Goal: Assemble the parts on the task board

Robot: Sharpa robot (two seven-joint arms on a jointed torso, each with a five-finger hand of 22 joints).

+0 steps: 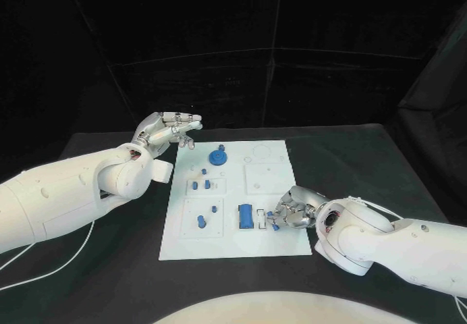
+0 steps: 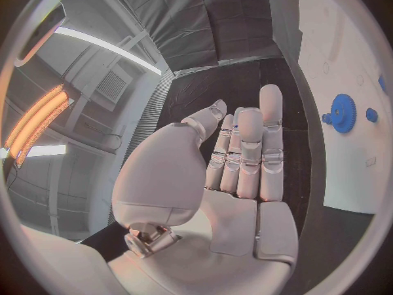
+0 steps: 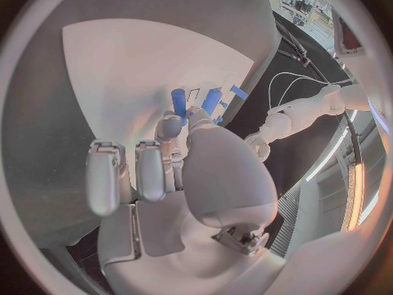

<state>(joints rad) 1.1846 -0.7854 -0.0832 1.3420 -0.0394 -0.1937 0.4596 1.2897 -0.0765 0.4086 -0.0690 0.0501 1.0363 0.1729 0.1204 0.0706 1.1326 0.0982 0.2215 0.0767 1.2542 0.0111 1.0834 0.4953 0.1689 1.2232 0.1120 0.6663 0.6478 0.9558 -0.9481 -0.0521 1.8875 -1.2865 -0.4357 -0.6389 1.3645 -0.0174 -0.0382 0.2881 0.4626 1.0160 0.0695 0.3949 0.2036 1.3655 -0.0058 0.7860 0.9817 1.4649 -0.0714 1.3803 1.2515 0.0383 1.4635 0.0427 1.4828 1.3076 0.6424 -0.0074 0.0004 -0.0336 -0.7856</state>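
— Where do we stand with the task board (image 1: 277, 236)?

— It lies in the middle of the black table (image 1: 389, 162), long side running near to far. On it we see a blue gear (image 1: 219, 158) near the far left corner, two small blue pegs (image 1: 202, 183) just nearer than the gear, another small blue piece (image 1: 202, 220) nearer still on the left side, and a blue block (image 1: 245, 216) near the middle of the near half.

— And our right hand (image 1: 295, 209)?

— It rests over the board's right side, just right of the blue block, fingers curled down toward the plate. In the right wrist view the thumb and a finger meet on a small blue part (image 3: 193, 115); the blue block lies on the board beyond the fingertips.

— What blocks our look at it?

— From the head view the fingertips cover the middle of the blue part, so only its ends show on both sides of them.

— Our left hand (image 1: 167, 129)?

— It hangs off the board's far left corner, over the table, holding nothing; the fingers (image 2: 245, 151) lie straight and close side by side, thumb apart. The gear sits near it on the board, not touched.

— Anything else around?

— A white cable (image 1: 59, 266) trails on the table near the left arm.
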